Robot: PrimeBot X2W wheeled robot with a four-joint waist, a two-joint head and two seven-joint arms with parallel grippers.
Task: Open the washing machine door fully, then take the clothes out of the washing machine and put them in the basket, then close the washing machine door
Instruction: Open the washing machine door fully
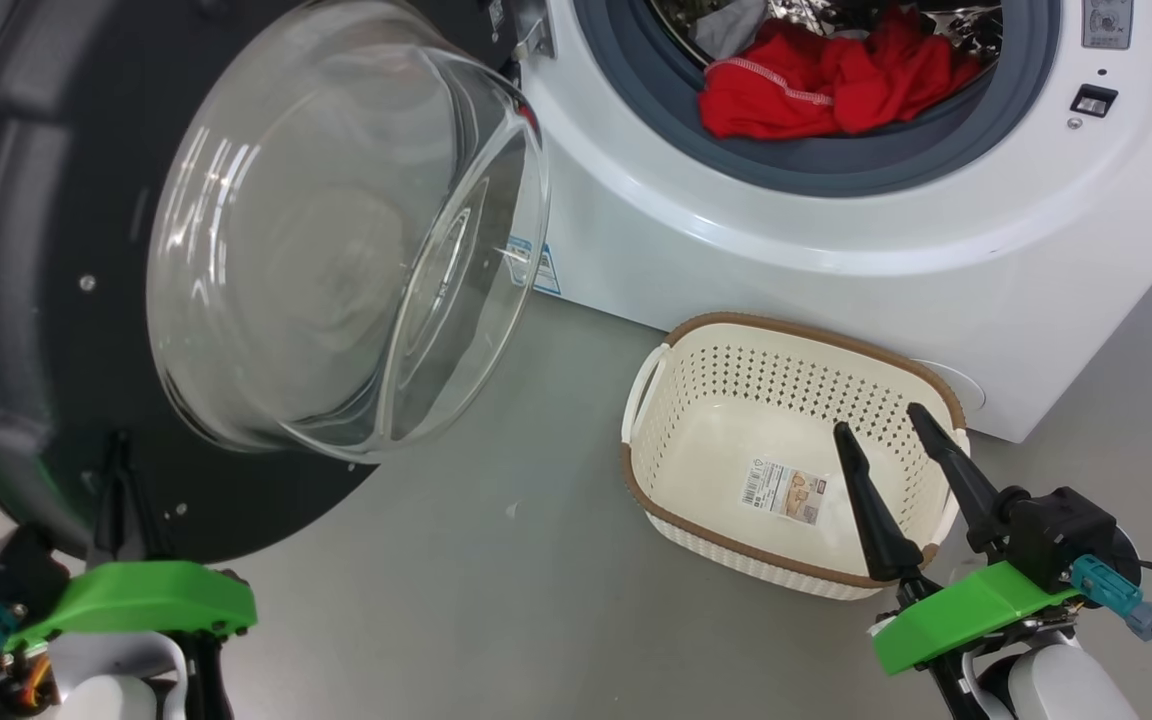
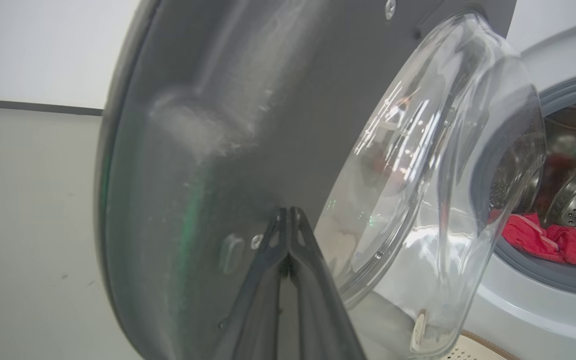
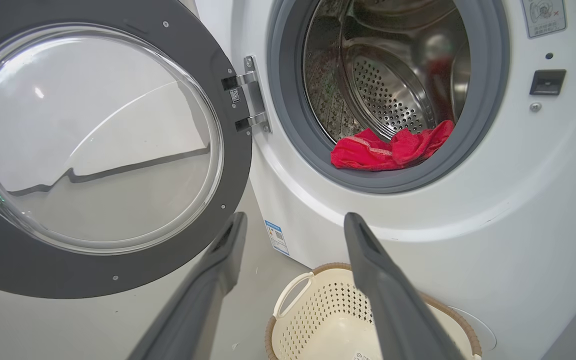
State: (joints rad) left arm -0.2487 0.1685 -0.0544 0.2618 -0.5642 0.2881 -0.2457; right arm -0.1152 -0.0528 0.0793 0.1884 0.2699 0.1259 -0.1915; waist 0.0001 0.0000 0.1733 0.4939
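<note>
Door-opening seems the step in hand: left gripper [image 2: 288,212] pressed together against the washing machine door [image 1: 26,250], right gripper [image 1: 878,420] spread over the basket [image 1: 796,330] — next, a reach for the clothes [image 1: 816,85] in the drum [image 3: 393,90].

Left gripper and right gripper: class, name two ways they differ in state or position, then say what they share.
The left gripper is shut, its fingers pressed together; the right gripper is open, its fingers spread apart. The left gripper's tips are at the dark rim of the door; the right gripper's tips are over the basket. Shared: both hold nothing, and both have two long dark fingers.
</note>
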